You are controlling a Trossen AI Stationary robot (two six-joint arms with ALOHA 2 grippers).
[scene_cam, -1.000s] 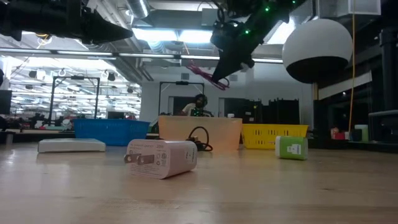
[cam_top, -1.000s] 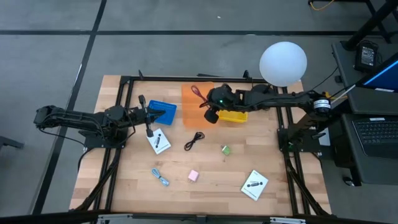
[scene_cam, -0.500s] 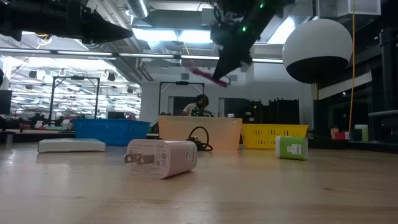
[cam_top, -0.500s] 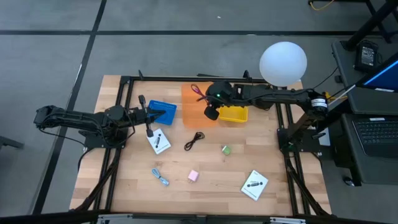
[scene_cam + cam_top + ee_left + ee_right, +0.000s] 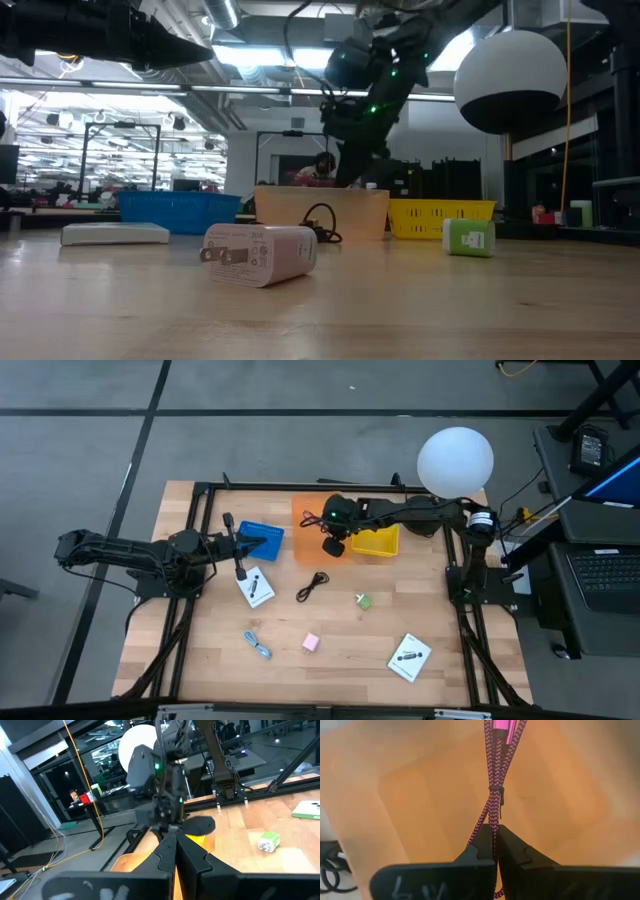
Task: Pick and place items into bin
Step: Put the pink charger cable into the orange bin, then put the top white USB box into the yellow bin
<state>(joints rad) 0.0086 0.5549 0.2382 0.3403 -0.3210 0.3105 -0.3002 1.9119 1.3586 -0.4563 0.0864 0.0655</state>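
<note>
My right gripper point(image 5: 322, 525) is shut on a reddish braided cable point(image 5: 494, 780) over the orange bin point(image 5: 308, 550), which stands between a blue bin point(image 5: 262, 538) and a yellow bin point(image 5: 378, 543). My left gripper point(image 5: 262, 542) is shut and empty over the blue bin. Lying flat on the table are two white cards point(image 5: 255, 588) point(image 5: 410, 657), a black cable point(image 5: 312, 585), a green piece point(image 5: 362, 600), a pink piece point(image 5: 311, 643) and a blue piece point(image 5: 258, 646). My right gripper pinches several strands of the bundled cable point(image 5: 493, 834) between its two fingers, just behind the black tie point(image 5: 496, 790). The fingers slant down from the table's right and lie along the cable. The bundle and its pink plug point(image 5: 500, 727) reach out past the fingertips over the bin's floor.
A white ball point(image 5: 455, 460) stands at the table's far right corner. A dark frame runs along the table's edges. In the low view a white plug adapter point(image 5: 260, 255) lies in front of the bins, and a person point(image 5: 320, 165) shows in the room behind.
My right gripper has gone toward the table's left and down toward the orange bin, tipping its fingers downward. It has kept hold of the reddish cable, which has come down from high above the bin.
</note>
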